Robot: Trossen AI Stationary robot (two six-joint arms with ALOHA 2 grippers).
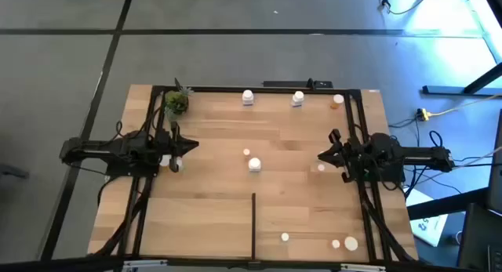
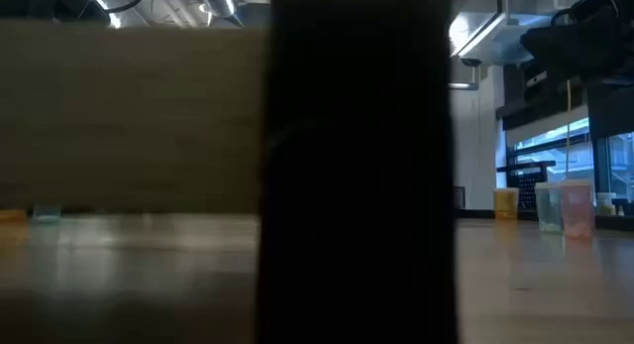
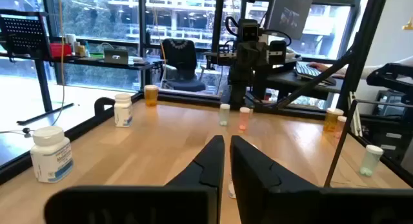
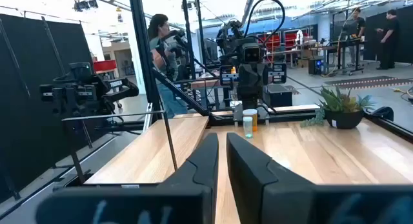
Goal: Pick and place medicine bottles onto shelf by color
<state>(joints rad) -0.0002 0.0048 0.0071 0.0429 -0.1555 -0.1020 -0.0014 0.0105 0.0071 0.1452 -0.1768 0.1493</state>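
Small white-capped medicine bottles stand apart on the light-wood shelf (image 1: 212, 201). Two white ones (image 1: 248, 97) (image 1: 297, 99) and an orange one (image 1: 337, 101) stand at the far edge, two (image 1: 255, 165) in the middle and three (image 1: 351, 243) near the front right. My left gripper (image 1: 187, 144) is at the left frame bar, shut and empty, with a small white thing (image 1: 174, 164) close beside it. My right gripper (image 1: 323, 154) is at the right side, shut and empty. Both point at the middle bottles, which are mostly hidden behind the fingers in the left wrist view (image 3: 224, 114) and the right wrist view (image 4: 248, 122).
A small green potted plant (image 1: 176, 103) stands at the far left corner, close to my left arm. A thin black divider strip (image 1: 252, 225) runs from the front edge toward the middle. Black frame bars (image 1: 365, 201) border the planks. A dark upright (image 2: 357, 166) blocks the middle of the low view.
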